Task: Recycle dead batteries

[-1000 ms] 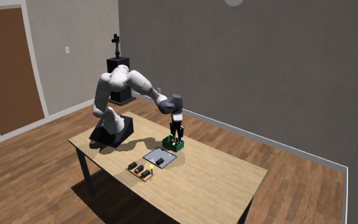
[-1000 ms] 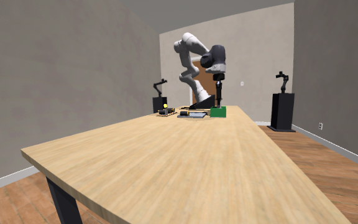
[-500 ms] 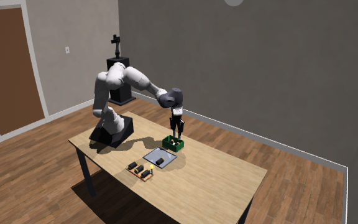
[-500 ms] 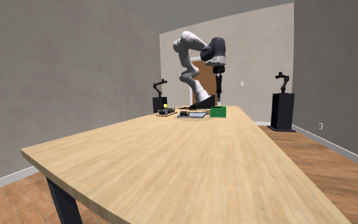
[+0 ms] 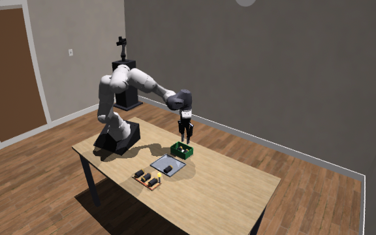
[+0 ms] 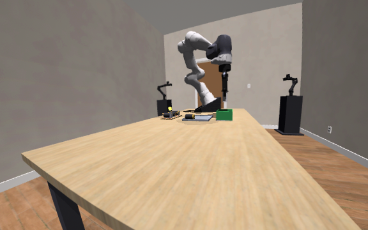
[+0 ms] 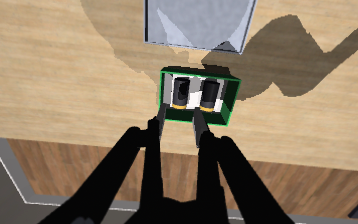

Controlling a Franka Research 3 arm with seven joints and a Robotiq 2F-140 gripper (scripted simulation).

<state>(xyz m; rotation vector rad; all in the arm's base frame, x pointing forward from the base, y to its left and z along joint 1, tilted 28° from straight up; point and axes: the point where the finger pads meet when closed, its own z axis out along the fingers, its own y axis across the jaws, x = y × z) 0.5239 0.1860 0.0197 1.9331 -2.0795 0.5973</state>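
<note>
The green recycling box (image 5: 177, 152) (image 6: 224, 115) (image 7: 231, 106) stands upright. Two dark batteries lie side by side in it, a left one (image 7: 181, 91) and a right one (image 7: 210, 93) in the wrist view. My gripper (image 5: 185, 141) (image 6: 224, 99) (image 7: 179, 112) is above the box, pointing down, its fingers partly open with nothing between them. One battery (image 5: 168, 169) (image 6: 189, 116) lies on the grey tray (image 5: 162, 162) (image 7: 200, 22). Three batteries (image 5: 139, 173) (image 5: 145, 177) (image 5: 153, 182) lie in the orange-edged holder. The bulb (image 5: 159, 175) (image 6: 170, 108) beside them glows yellow.
The tray lies between the box and the holder on the wooden table (image 5: 214, 183) (image 6: 171, 166). The box stands near the table's far long edge in the top view. The arm's black base (image 5: 132, 132) is at the table's left end there.
</note>
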